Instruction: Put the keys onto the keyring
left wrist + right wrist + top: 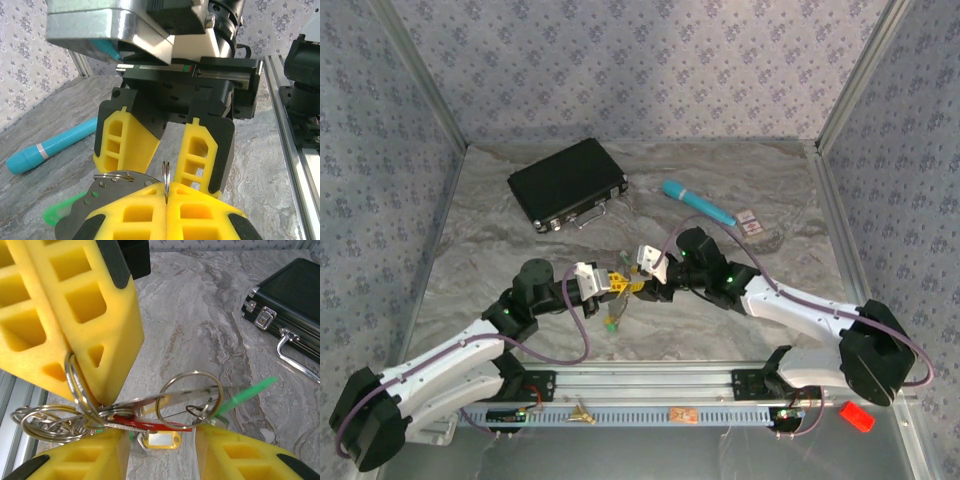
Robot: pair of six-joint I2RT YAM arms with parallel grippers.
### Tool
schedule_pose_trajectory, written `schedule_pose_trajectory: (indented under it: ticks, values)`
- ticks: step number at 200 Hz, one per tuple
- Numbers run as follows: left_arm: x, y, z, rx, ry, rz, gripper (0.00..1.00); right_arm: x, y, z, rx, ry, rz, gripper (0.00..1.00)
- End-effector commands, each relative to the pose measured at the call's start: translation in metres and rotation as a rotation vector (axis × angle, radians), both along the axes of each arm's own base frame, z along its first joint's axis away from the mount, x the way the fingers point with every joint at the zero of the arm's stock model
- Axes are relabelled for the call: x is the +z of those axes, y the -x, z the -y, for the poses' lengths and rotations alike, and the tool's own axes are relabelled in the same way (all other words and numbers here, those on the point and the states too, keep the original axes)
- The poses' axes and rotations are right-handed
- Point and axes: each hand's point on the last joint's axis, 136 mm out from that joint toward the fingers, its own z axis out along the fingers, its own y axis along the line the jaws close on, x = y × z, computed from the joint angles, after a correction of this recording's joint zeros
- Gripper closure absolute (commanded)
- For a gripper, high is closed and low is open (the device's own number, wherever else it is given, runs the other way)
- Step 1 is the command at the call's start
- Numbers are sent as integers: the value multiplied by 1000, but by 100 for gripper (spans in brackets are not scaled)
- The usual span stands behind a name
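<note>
Fig. — both arms meeting over mid-table (490, 250); legend as follows.

Step in hand: feeding a key's loop onto the keyring (74, 376), judging by how the two pincers are facing each other.

Left pincer (166, 196): clenching on a thin wire loop of the keyring, the pads pressing flush and the loop standing edge-on out of the seam.

Right pincer (161, 434): released, fingers standing apart on either side of the bundle and gripping nothing as far as can be told.

Keys (147, 424): hanging in a cluster w/ several wire loops, just below the left pincer's tips and lying in the gap of the right pincer; the green key (245, 392) is sticking out to the side.

Keyring vs. left pincer: touching, pinched at the tips, w/ the rest of the loops dangling beside and below them.

Doing it well: left pincer should be holding the loop steady, not twisting. Right pincer should be closing on one key head only, approx. square to the loop, then sliding it along the wire — slowly, since the tangled loops are likely snagging.

Not involved: black case (292, 290) and teal pen (50, 149), both well apart.
</note>
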Motion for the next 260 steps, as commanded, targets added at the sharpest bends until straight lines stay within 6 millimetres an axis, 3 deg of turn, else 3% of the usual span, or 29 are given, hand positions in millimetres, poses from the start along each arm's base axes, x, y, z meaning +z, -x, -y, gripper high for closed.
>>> schedule_pose_trajectory:
  ticks: [1,67,121,142,172,198,213,232,246,260]
  values:
    - [31,6,3,-41,92,63,100,1,-1,-6,22,-38,0,58]
    - [30,1,1,-8,85,64,100,4,2,-7,47,-85,-32,59]
    - [32,1,0,1,105,74,100,12,9,-7,95,-149,-71,53]
    - [31,1,-1,5,99,70,100,13,9,-8,103,-143,-69,61]
    - [31,-1,-3,22,94,77,100,8,2,-2,60,-103,-63,83]
    - [29,-6,-6,58,64,80,100,3,-4,6,12,-48,-55,88]
    - [25,-11,-8,86,38,78,100,4,-9,10,-15,-10,-40,96]
    - [19,-15,-8,102,16,69,100,7,-13,12,-44,41,-19,96]
    - [18,-15,-7,98,17,65,100,8,-13,14,-54,77,1,86]
    - [20,-15,-7,97,29,70,100,8,-10,14,-47,92,9,85]
